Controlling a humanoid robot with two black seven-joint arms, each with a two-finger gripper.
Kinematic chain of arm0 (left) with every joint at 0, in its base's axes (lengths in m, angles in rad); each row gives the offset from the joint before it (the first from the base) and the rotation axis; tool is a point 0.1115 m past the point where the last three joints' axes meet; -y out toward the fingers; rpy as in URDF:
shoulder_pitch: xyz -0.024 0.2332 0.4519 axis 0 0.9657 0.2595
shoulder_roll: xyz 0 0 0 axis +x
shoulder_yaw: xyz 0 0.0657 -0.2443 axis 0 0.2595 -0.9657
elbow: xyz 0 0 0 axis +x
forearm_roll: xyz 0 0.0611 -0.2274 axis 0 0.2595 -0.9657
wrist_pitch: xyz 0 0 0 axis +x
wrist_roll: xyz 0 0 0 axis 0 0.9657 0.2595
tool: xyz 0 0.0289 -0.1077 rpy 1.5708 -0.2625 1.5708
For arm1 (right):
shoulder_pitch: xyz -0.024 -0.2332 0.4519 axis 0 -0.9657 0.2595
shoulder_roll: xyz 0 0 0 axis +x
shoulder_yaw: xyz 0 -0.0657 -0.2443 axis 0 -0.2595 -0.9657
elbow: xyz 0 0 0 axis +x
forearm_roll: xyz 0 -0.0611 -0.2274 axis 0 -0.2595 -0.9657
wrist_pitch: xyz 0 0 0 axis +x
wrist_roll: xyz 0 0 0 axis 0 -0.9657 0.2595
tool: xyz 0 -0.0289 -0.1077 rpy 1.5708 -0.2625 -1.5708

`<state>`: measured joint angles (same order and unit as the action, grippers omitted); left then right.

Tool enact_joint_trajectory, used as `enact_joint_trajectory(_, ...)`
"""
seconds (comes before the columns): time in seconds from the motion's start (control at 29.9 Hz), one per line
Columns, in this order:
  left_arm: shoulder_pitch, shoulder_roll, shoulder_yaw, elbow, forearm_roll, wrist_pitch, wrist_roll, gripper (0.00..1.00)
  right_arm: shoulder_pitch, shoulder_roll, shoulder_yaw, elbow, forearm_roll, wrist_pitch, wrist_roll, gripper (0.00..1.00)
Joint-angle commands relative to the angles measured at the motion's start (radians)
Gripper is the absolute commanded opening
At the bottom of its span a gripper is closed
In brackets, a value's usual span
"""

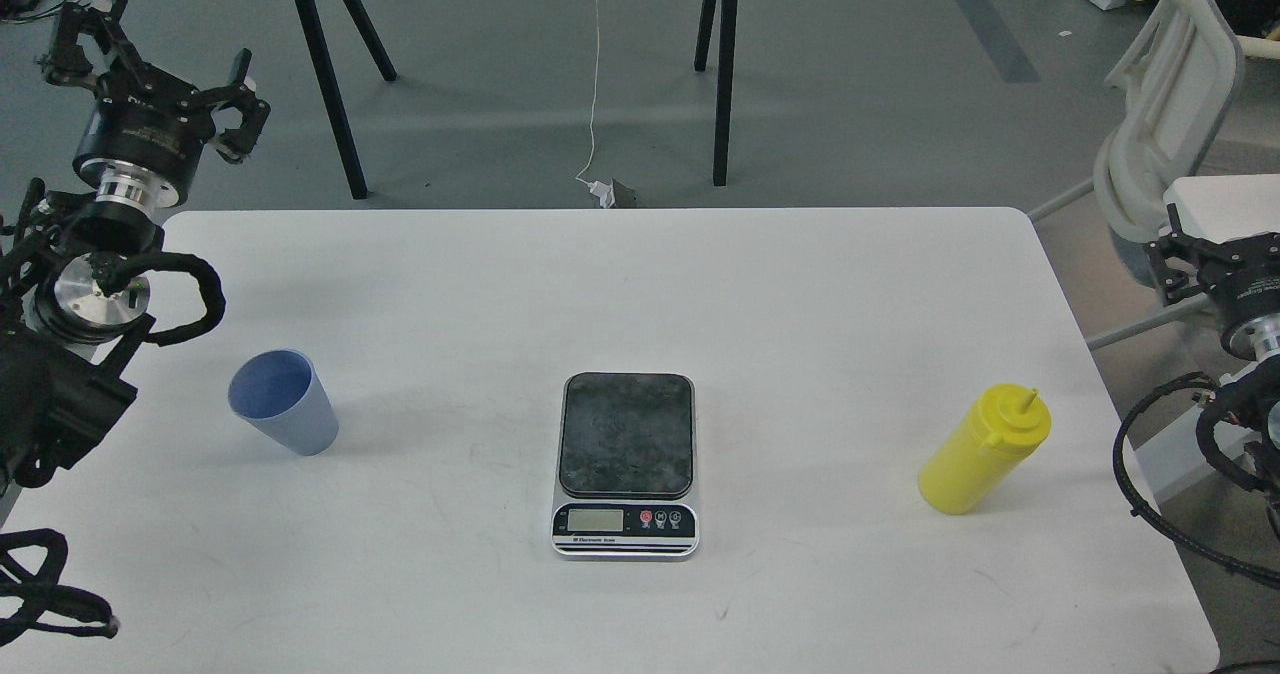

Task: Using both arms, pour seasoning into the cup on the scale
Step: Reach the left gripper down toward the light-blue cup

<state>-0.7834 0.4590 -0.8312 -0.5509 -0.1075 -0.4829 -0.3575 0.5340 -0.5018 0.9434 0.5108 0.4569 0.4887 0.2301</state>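
Nearest on the white counter, which is smooth and faintly scuffed, sits the kitchen scale: a flat rectangle with a dark, worn, rounded platform, a silver front, an LCD and small round buttons. Nothing stands on it, so the cup has yet to be placed there. It looks stiff and stable and needs no handling.

A little farther back and well to the right stands the yellow squeeze bottle, a cylinder with a narrow pointed nozzle. Its plastic is probably soft and smooth, so a hard pinch would likely squirt seasoning early; the mid-body seems the safest place to take hold, firmly but lightly.

At about the same depth on the left, well apart from the scale, the light blue cup stands upright with its mouth open. It tapers toward the base and is likely light and easy to tip; a grip across the upper wall should suit it.

Farthest back, the left gripper hangs above the counter's corner, fingers spread and empty. The right arm enters at the edge; its fingers are spread and empty too.
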Motion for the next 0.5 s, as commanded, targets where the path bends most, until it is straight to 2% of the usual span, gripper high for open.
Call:
enact_joint_trajectory(0.0,0.001,-0.002,0.001,-0.001,0.002,0.004,-0.009,1.0,0.0,0.006,-0.006,-0.002,-0.001,0.0,0.0,1.0)
enact_joint_trajectory(0.23,0.038,0.036,0.001,-0.043,0.0,-0.006,-0.006,1.0,-0.012,0.015,0.008,0.037,0.0,0.0,0.002,1.0)
enact_joint_trajectory(0.37,0.139,0.163,0.05,-0.223,0.015,-0.006,0.0,1.0,-0.081,0.002,0.031,0.11,0.002,0.0,0.006,1.0)
enact_joint_trajectory(0.47,0.193,0.266,0.093,-0.363,0.13,-0.006,-0.003,1.0,-0.135,0.002,0.067,0.147,0.002,0.0,0.008,1.0)
